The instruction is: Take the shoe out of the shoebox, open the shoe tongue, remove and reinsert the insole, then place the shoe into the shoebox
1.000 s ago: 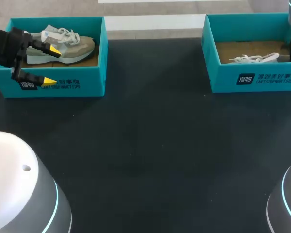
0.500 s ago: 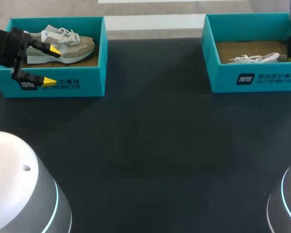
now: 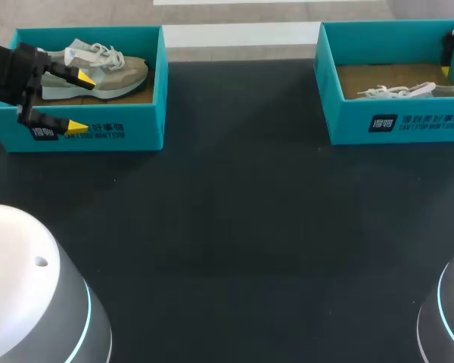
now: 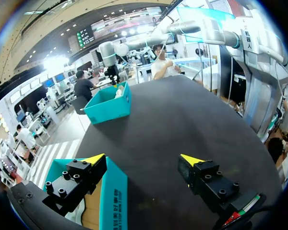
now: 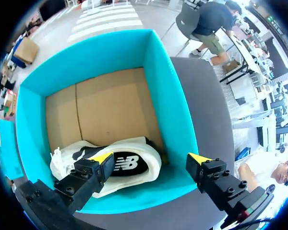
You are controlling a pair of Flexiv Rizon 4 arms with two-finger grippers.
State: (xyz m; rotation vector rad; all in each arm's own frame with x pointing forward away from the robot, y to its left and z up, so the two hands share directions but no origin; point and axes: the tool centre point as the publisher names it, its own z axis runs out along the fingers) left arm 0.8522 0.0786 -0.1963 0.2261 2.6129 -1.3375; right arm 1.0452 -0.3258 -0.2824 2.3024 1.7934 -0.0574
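End effector, left (image 3: 82,101): open, yellow-tipped fingers wide apart, gripping nothing.
Left end effector position: above the front wall of the left shoebox (image 3: 136,130). One tip is in the air above the box, higher than the grey shoe (image 3: 110,69); the other is outside, in front of the wall. Neither tip touches the shoe.
End effector, right (image 5: 151,158): open, fingers wide apart, nothing held between them.
Right end effector position: over one wall of the right shoebox (image 5: 165,91). One tip is above the white shoe (image 5: 129,167), the other is outside the wall over the tabletop (image 3: 234,227). In the head view only a sliver of this arm shows, at the far right edge.
Grey shoe: inside the left shoebox, upright on its sole, seen side-on, white laces up, toe toward the tabletop's middle.
White shoe: inside the right shoebox, with a black side panel. It lies on the brown cardboard floor (image 5: 110,108), close against the wall nearest the right end effector.
Shoeboxes: both teal and open-topped, at the far left and far right of the tabletop, well apart.
Tabletop: dark surface.
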